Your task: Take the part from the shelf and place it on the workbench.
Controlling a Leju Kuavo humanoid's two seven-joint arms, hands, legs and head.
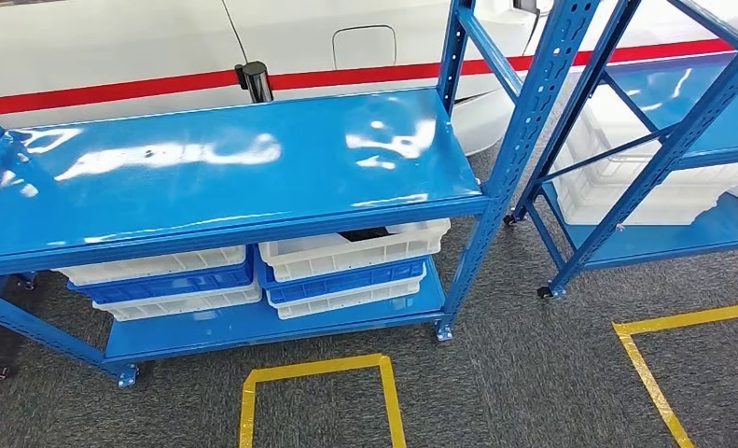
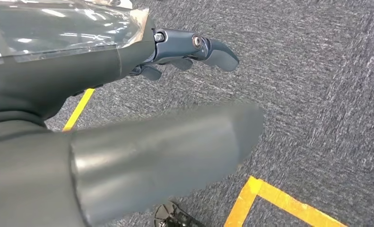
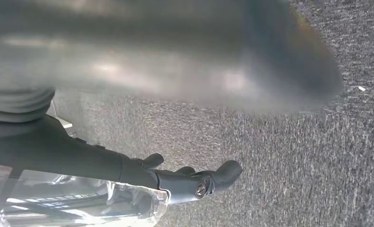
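Part [image 1: 363,234] sits dark in upper white bin [image 1: 355,250] under shelf [image 1: 225,168] top; we reach low w/ care. Left hand [image 2: 185,54] & right hand [image 3: 189,177] hang w/ fingers apart, holding nothing.

A white vehicle body [image 1: 113,42] with a red stripe [image 1: 94,91] stands behind the near rack. On the grey carpet [image 1: 495,373] in front of that rack lies a yellow tape outline [image 1: 253,392]; another yellow tape outline [image 1: 645,373] lies off to one side.
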